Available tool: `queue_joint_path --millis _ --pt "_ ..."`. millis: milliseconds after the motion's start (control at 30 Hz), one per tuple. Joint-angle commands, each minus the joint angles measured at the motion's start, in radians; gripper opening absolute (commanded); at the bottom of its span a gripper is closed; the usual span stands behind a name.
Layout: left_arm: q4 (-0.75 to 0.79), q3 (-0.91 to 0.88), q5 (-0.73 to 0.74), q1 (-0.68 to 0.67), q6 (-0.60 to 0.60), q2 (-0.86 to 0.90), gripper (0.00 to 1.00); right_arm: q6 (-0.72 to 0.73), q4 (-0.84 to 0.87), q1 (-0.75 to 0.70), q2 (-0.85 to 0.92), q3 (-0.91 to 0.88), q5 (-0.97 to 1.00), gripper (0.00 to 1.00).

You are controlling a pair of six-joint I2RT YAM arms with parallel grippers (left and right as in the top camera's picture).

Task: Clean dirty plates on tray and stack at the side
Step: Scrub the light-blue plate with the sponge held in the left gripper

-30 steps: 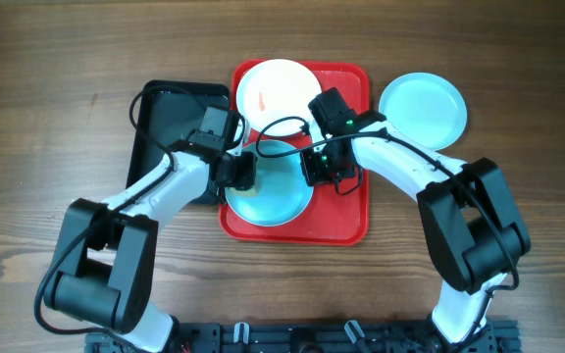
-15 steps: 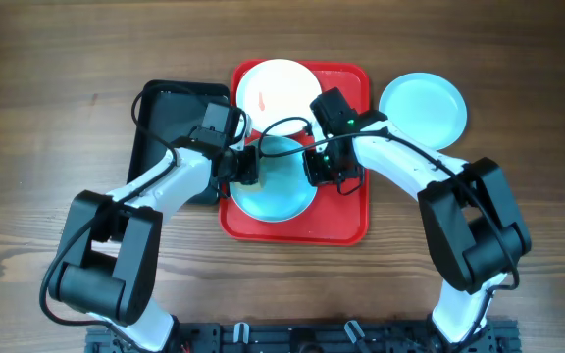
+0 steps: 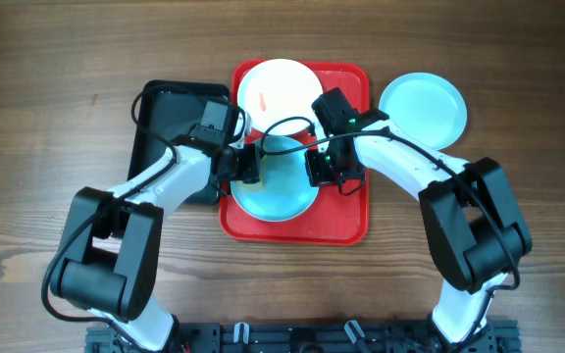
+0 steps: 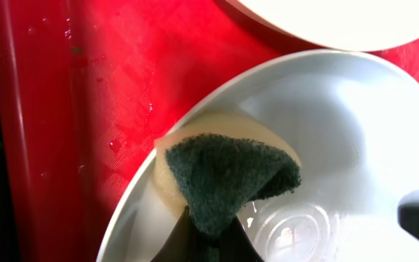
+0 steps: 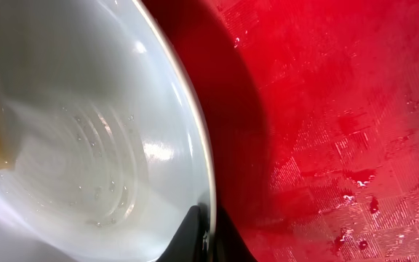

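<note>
A light blue plate (image 3: pixel 275 191) lies on the red tray (image 3: pixel 346 221). My left gripper (image 3: pixel 248 165) is shut on a green-and-yellow sponge (image 4: pixel 228 175), which presses on the plate's (image 4: pixel 340 131) left inner side. My right gripper (image 3: pixel 317 167) is shut on the plate's right rim (image 5: pixel 208 196), one finger inside and one outside, with a dark shadow under that edge. Wet streaks show inside the plate (image 5: pixel 86 109). A white plate (image 3: pixel 278 88) with an orange smear sits at the tray's far end. Another light blue plate (image 3: pixel 422 110) rests on the table to the right of the tray.
A black tray (image 3: pixel 165 118) lies left of the red tray, partly under my left arm. Water drops speckle the red tray floor (image 5: pixel 340 145). Wooden tabletop surrounds everything.
My left gripper has slid the sponge a little to the right, further onto the blue plate. The right gripper has stayed at the plate's right rim.
</note>
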Motion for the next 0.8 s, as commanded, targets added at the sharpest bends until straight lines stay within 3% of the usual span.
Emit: queue_joint_path --millis 0,200,767 --pt "-0.008 -0.036 0.038 -0.013 -0.103 0.085 0.04 -0.019 0.004 0.009 0.019 0.021 -0.023 0.04" --pt "-0.009 -0.036 0.039 -0.013 -0.201 0.089 0.04 -0.020 0.005 0.009 0.019 0.021 -0.023 0.04" --pt "-0.009 -0.036 0.180 -0.082 -0.208 0.089 0.04 -0.021 0.005 0.009 0.019 0.021 -0.022 0.04"
